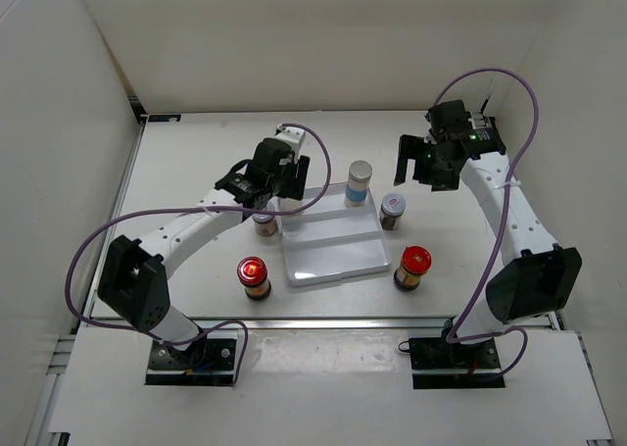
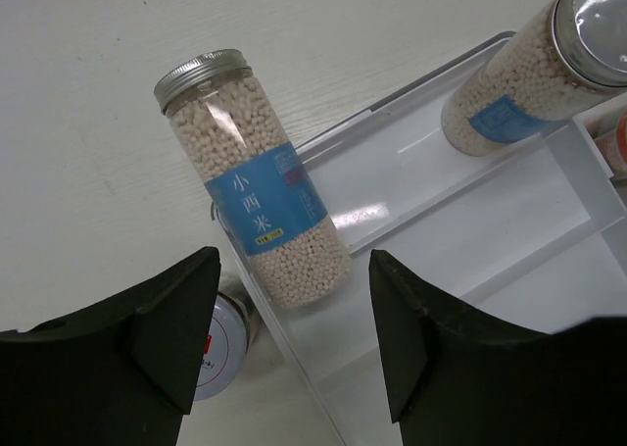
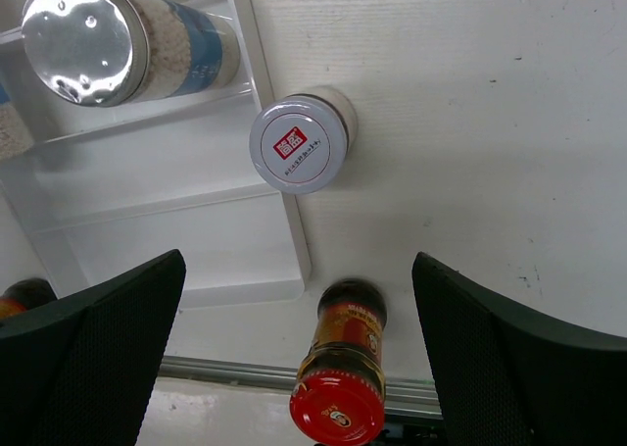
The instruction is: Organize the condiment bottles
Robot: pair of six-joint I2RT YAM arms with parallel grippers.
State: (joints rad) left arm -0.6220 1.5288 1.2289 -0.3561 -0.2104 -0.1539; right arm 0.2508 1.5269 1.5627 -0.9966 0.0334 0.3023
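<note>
Seen from above, the left gripper hides one tall white jar. Its own camera shows that tall white jar standing in the far corner of the white tray. The fingers are spread a bit wider than the jar and seem not to touch it. The other tall jar stands in the tray too. The left arm reaches forward over the tray's left corner. The right gripper hangs to the right of the tray with its jaws wide apart, holding nothing. Under it are a short silver-lidded jar beside the tray and a red-capped jar.
</note>
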